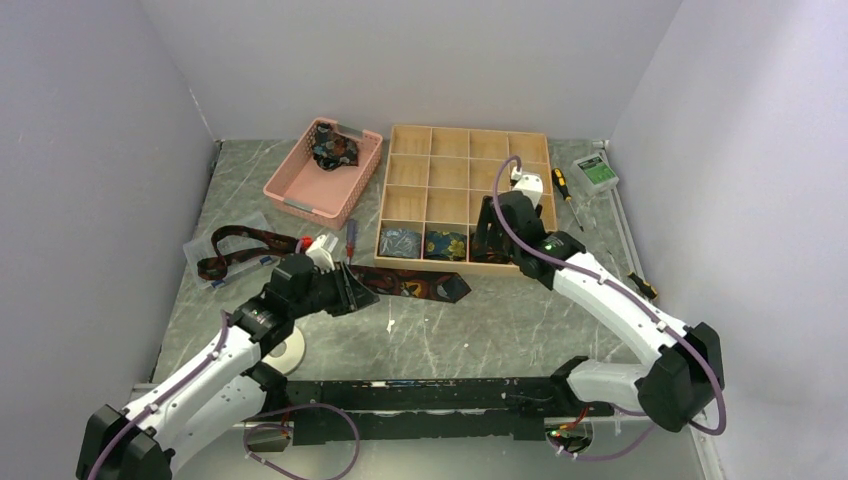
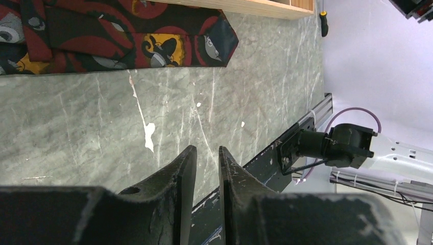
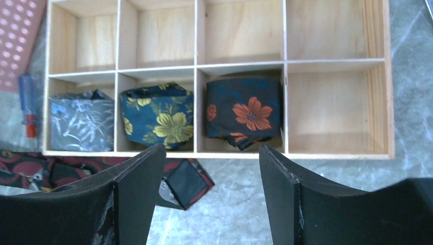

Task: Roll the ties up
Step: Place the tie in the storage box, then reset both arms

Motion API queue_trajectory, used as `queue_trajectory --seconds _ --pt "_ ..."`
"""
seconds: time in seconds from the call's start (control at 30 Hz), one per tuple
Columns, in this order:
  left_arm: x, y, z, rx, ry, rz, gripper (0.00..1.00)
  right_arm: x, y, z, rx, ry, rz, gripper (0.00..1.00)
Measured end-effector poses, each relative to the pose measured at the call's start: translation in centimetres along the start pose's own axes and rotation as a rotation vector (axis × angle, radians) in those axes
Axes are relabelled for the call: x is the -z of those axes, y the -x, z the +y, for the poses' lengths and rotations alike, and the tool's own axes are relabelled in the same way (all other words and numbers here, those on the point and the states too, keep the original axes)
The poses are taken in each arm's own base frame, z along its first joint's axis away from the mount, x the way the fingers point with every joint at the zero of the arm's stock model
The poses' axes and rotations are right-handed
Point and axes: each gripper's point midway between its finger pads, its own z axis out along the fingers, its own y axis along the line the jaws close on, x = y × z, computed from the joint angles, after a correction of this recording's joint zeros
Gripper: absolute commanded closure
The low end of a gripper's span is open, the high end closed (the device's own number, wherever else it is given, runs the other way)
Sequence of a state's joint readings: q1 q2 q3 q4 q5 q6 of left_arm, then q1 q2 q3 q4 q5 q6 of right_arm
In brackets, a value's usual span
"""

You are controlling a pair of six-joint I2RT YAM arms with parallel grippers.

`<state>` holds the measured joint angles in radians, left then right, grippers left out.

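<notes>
Three rolled ties [image 3: 244, 112]; right wrist only

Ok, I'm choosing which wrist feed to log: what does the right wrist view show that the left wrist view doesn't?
Right wrist only: three rolled ties in the near row of the wooden box, and the open right gripper. Left wrist only: the left gripper, narrowly open, and a yellow-and-black screwdriver. Both: the maroon tie flat on the table beside the box.
</notes>
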<state>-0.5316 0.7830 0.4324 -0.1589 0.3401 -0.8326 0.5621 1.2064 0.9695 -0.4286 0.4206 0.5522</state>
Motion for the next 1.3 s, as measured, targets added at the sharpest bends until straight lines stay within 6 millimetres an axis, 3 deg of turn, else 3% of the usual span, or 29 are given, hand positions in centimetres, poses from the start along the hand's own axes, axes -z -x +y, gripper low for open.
queue_trajectory --seconds 0.13,0.27,0.37,0.4,0.43,0.47,0.67,0.8,1.03,1.3 --pt "0.3 -0.1 0.5 0.005 0.033 -0.001 0.67 0.8 -0.8 -0.6 0.026 -0.023 0.003 0.26" --pt "1.2 0.9 0.6 -0.021 0.089 -0.032 0.44 3.1 0.0 -1.8 -0.001 0.005 -0.071 0.26" --pt "2.9 3.2 0.4 -0.042 0.167 -0.117 0.34 5.3 1.1 -2.4 -0.028 0.062 -0.167 0.26" --pt "3.7 4.3 0.4 -0.044 0.205 -0.162 0.27 5.8 1.3 -2.6 -0.034 0.077 -0.192 0.26" --pt "4.1 4.7 0.4 -0.044 0.221 -0.182 0.10 6.3 1.5 -2.7 -0.042 0.097 -0.220 0.26" --pt "5.0 5.6 0.6 -0.041 0.256 -0.234 0.07 6.8 1.7 -2.8 -0.046 0.114 -0.244 0.26" --pt "9.3 8.4 3.1 -0.032 0.419 -0.467 0.06 7.9 1.8 -2.8 -0.054 0.182 -0.306 0.27" --pt "10.9 9.7 4.1 -0.081 0.493 -0.548 0.06 7.8 1.4 -2.5 -0.052 0.203 -0.301 0.28" --pt "11.8 10.6 4.5 -0.158 0.629 -0.487 0.06 7.9 0.7 -2.2 -0.047 0.238 -0.287 0.29" --pt "12.6 10.0 4.5 -0.180 0.604 -0.491 0.06 8.5 0.9 -2.1 -0.063 0.260 -0.302 0.29"
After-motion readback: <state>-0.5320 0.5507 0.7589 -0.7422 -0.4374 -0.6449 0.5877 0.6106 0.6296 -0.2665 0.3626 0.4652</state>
